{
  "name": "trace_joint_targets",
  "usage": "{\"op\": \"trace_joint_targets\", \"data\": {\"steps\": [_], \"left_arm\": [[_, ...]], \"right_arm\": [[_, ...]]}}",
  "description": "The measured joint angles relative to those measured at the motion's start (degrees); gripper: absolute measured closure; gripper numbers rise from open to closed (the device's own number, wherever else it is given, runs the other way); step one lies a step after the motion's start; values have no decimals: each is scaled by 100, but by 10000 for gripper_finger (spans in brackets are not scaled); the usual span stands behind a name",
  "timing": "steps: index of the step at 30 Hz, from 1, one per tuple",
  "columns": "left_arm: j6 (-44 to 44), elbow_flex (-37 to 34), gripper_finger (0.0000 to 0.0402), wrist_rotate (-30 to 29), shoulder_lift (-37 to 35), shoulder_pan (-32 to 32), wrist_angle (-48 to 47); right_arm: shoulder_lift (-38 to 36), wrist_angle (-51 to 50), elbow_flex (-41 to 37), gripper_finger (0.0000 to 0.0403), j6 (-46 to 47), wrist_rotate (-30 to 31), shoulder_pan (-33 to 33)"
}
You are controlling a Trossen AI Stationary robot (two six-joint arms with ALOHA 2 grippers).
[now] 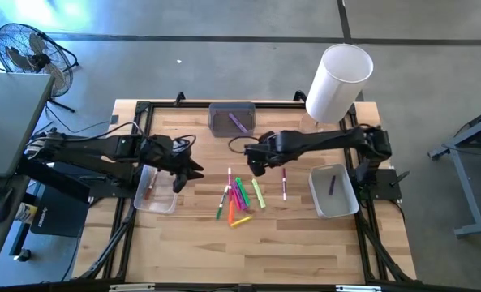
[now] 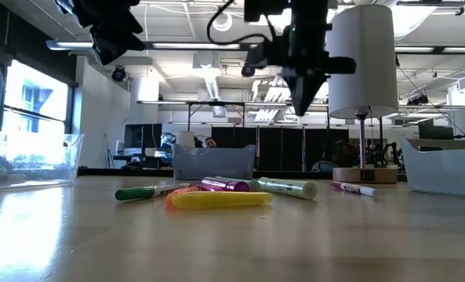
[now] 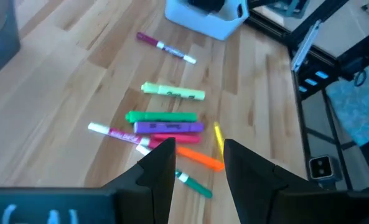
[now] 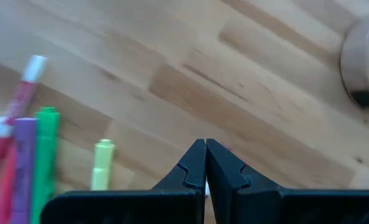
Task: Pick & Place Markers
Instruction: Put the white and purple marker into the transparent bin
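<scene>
Centrally, the markers (image 1: pixel 240 197) lie in a loose cluster at the middle of the high view, on the wooden surface (image 1: pixel 289 235). Just above and right of them hangs the right tool (image 1: pixel 257 166), its fingers pressed together on nothing. At center left, the left tool (image 1: pixel 185 174) is open and empty beside a clear bin (image 1: pixel 155 193).

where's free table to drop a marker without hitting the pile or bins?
Bare wood along the near edge of the table, below the marker pile. Also a bare strip between the pile and the left clear bin. Crowded: the centre with the pile, under the right gripper, and the stray marker beside the right bin. The left gripper hangs over the left bin's edge.
</scene>
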Motion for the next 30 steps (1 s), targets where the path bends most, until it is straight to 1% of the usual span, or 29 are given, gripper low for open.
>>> {"op": "trace_joint_targets", "data": {"steps": [6, 9, 12, 15, 18, 21, 23, 26, 30], "left_arm": [[169, -4, 268, 200, 8, -1, -40], [228, -4, 268, 232, 8, -1, -65], [330, -4, 268, 328, 10, 1, -81], [432, -4, 268, 473, 10, -1, -82], [494, -4, 268, 593, 10, -1, -84], [499, -4, 268, 642, 10, 1, -87], [501, -4, 268, 688, 10, 0, -93], [499, -4, 268, 788, 10, 1, -95], [499, -4, 268, 842, 10, 0, -95]], "right_arm": [[110, 33, -495, 401, 607, -525, 9], [110, 114, -858, 392, 896, -880, 37], [110, 492, -1235, 369, 1124, -1129, 127], [110, 858, -1453, 339, 1341, -1340, 216], [105, 998, -1609, 312, 1670, -1338, 284], [104, 1011, -1799, 296, 1949, -1339, 304], [104, 1112, -1947, 292, 2064, -1361, 306], [104, 1499, -2211, 291, 2231, -1548, 304], [85, 2232, -2567, 303, 2358, -1834, 306]]}}
